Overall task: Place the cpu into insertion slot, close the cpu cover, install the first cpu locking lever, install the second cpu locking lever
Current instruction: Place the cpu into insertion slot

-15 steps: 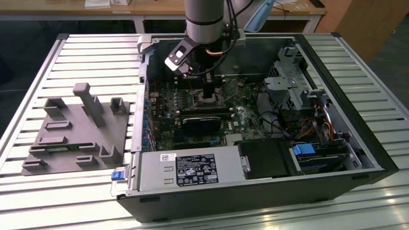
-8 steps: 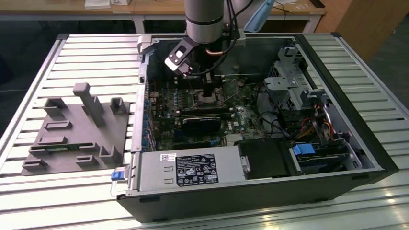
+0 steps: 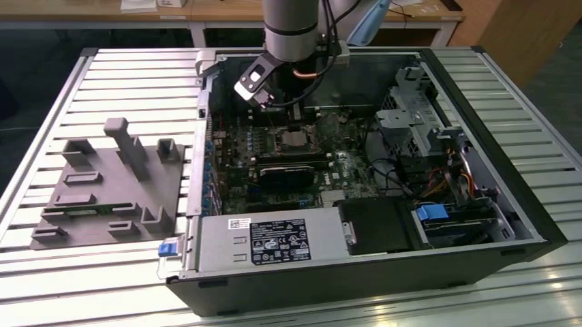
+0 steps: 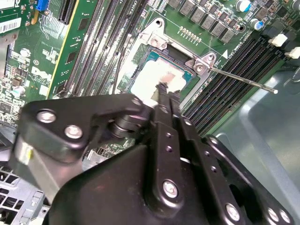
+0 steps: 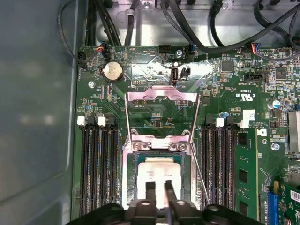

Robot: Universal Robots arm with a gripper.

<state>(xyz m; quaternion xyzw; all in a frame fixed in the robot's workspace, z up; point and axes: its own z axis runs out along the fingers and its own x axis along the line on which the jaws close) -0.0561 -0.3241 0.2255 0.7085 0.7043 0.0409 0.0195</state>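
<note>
- First wrist view: cpu (image 5: 159, 169) lies silver side up in the slot (image 4: 174, 49), edges square to the frame. It looks seated, not tilted.
- Gripper (image 5: 160, 190) is directly over the cpu's near half. The fingers (image 5: 150, 193) are drawn narrow, almost together, with nothing clamped between them. The cpu is far wider than that gap, so they cannot be gripping it by its edges.
- Second wrist view: the fingertips (image 4: 162, 87) come down onto or just above the metal top. I cannot tell whether they touch it.
- Cover (image 5: 161, 95) is swung open on its hinge, away from the slot, with its window over bare board (image 5: 225, 93). That leaves the slot free from above, so the cover is not yet closed.
- One lever (image 4: 239, 78) sticks out as a thin rod past the slot's corner, unlatched, beside the memory slots (image 5: 98, 164). It has to be free for the cover to stand open. I cannot pick out the other lever with certainty.
- Exterior view: the arm reaches straight down into the open case (image 3: 509, 225) — a vertical approach, presumably so the gripper clears the case walls and cables.
- Judgement: cpu placement looks done; the cover and both levers are outstanding.
</note>
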